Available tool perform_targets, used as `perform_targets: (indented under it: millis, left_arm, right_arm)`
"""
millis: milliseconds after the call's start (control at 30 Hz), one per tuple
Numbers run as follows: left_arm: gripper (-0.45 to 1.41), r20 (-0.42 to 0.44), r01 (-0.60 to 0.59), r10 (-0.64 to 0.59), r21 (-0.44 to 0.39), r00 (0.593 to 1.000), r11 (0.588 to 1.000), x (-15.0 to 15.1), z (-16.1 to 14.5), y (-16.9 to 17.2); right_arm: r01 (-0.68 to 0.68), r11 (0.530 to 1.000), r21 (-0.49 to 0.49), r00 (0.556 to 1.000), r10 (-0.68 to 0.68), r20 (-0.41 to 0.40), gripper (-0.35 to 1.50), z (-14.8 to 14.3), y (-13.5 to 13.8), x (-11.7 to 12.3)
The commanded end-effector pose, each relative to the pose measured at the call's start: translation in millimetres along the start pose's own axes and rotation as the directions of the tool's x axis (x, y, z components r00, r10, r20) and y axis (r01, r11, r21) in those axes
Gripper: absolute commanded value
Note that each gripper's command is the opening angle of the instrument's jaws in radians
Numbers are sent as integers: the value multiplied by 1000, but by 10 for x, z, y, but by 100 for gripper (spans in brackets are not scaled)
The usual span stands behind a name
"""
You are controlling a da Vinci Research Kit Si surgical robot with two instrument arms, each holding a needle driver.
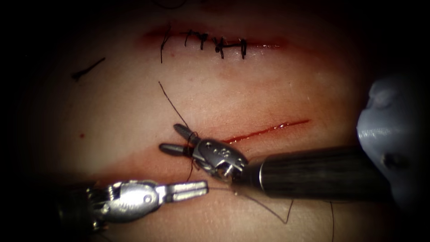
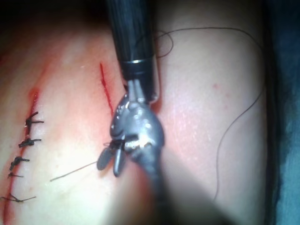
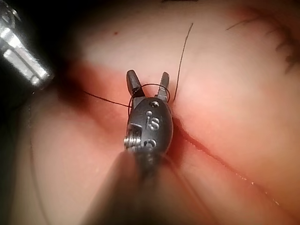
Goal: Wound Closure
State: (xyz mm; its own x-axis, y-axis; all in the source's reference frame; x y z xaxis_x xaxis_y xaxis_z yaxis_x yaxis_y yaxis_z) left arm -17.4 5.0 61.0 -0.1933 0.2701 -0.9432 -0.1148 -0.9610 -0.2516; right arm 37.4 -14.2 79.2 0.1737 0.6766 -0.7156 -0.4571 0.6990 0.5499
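My right tool (image 1: 170, 138) lies at the left end of the open red cut (image 1: 268, 130), jaws open, with dark thread (image 1: 192, 134) looped around them near their base. The right wrist view shows the same loop of thread (image 3: 146, 86) across the spread jaws (image 3: 148, 76). A free thread tail (image 1: 172, 105) runs up and left from there over the tissue (image 1: 277, 89). My left tool (image 1: 206, 186) sits below it, jaws shut on the thread, which trails right under the right shaft (image 1: 313, 172). In the left wrist view the right tool (image 2: 109, 168) rests beside the cut (image 2: 105, 89).
A second cut (image 1: 215, 42) farther back is closed with several dark stitches, also seen in the left wrist view as stitches (image 2: 28, 140). A loose cut end of thread (image 1: 87, 69) lies at the far left. Slack thread (image 2: 234, 126) curls over the tissue on the right.
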Motion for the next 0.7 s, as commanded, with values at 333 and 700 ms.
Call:
perform_targets:
  millis: [333, 700]
  left_arm:
    - [-45, -88, 1, -5, -46, 996, 999, -25, 7, -40]
    - [-45, -159, 33, -43, -68, 986, 997, -66, 2, -93]
  right_arm:
    - [35, 982, 188, 996, -51, 79, 88, 7, -25, -23]
    - [67, 945, 319, 993, -94, 72, 86, 1, -45, -22]
